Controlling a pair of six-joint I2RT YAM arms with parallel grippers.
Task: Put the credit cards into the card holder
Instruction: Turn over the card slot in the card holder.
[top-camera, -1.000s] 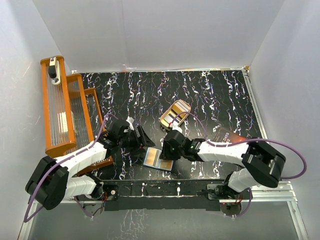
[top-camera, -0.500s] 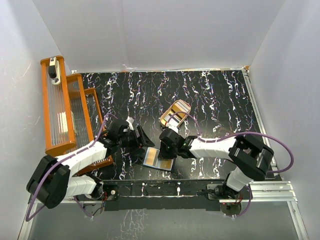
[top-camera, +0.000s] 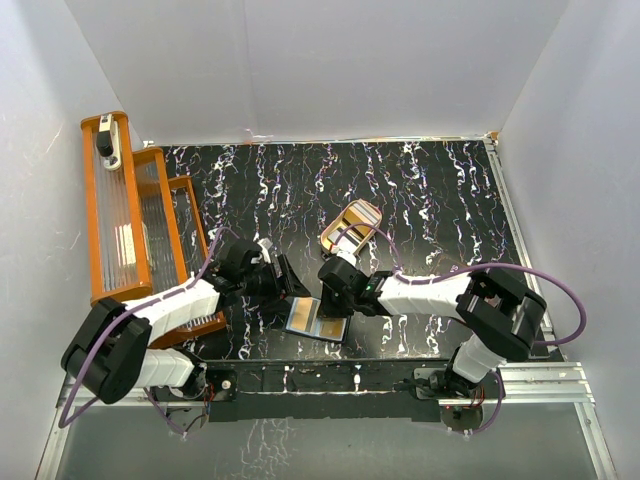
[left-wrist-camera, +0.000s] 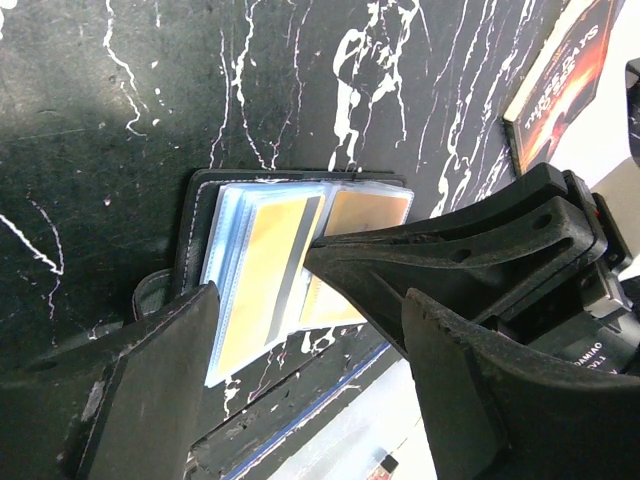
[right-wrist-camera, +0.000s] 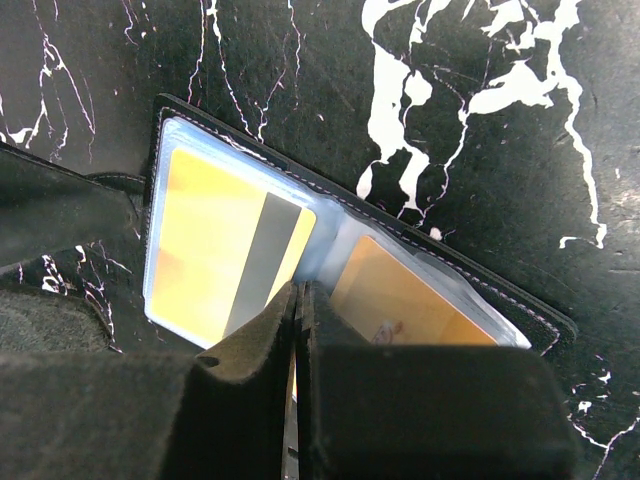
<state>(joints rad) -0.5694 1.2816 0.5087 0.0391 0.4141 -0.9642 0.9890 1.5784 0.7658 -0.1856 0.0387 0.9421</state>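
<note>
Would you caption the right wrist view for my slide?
Shut right gripper above open black folding card holder holding gold-orange plastic cards.

Black card holder (left-wrist-camera: 192, 230) lies open flat, gold credit cards (right-wrist-camera: 205, 240) sleeved inside.

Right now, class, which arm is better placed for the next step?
Likely right: the right gripper, shut, is over the black folding card holder between its gold cards; left gripper stands open beside.

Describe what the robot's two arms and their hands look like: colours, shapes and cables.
The left arm and the right arm are both built from white links between bulky black joints. A thin purple cable loops along each. The left hand and the right hand each carry two matte black, wedge-shaped fingers.
</note>
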